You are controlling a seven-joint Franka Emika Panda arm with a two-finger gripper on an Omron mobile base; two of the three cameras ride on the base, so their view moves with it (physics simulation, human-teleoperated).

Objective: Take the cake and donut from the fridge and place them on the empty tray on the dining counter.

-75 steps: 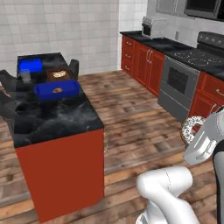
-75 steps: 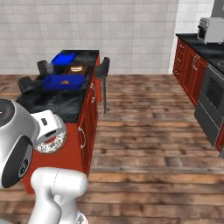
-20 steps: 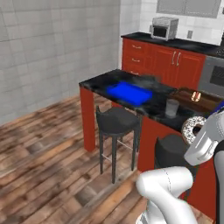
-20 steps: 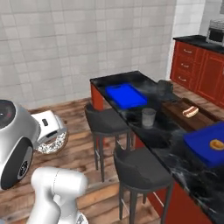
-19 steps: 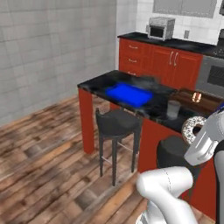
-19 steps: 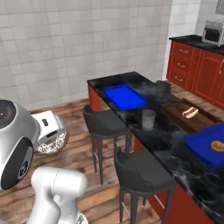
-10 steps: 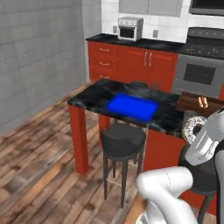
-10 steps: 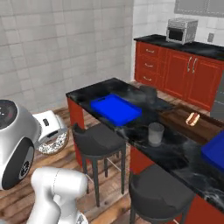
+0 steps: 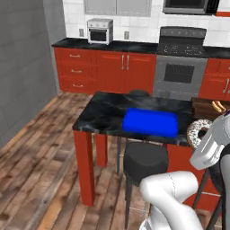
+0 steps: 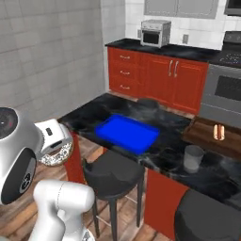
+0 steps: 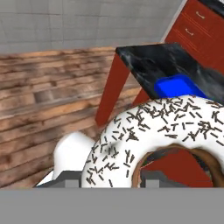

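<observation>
The dining counter (image 9: 105, 117) stretches across the middle of the room, black marbled top on red sides, with the red wall cabinets (image 9: 110, 74) and a grey oven (image 9: 179, 76) along the far wall. Two dark stools (image 10: 113, 175) stand at its near edge. On the counter's left part lies the blue tray (image 9: 150, 122), and it looks bare inside. To the right of it, a grey cup (image 10: 192, 158) stands near the front edge, and beyond that a dark brown board (image 10: 214, 137) carries what looks like a hot dog (image 10: 217, 131).

The white arm is tucked back on the near side of the counter, short of the tray. The gripper (image 9: 197, 134) holds the donut (image 11: 162, 140) up in the air; in the hand view the speckled ring sits right across the fingers, so I judge them closed on it, though the tips themselves are hidden behind the icing.

This looks like the carry step for the donut, fridge behind it, drop-off ahead. No cake is on the tray. The next move calls for reaching out over the stool and the counter's near edge, bringing the donut above the tray's floor, lowering it inside the rim and only then letting go.
</observation>
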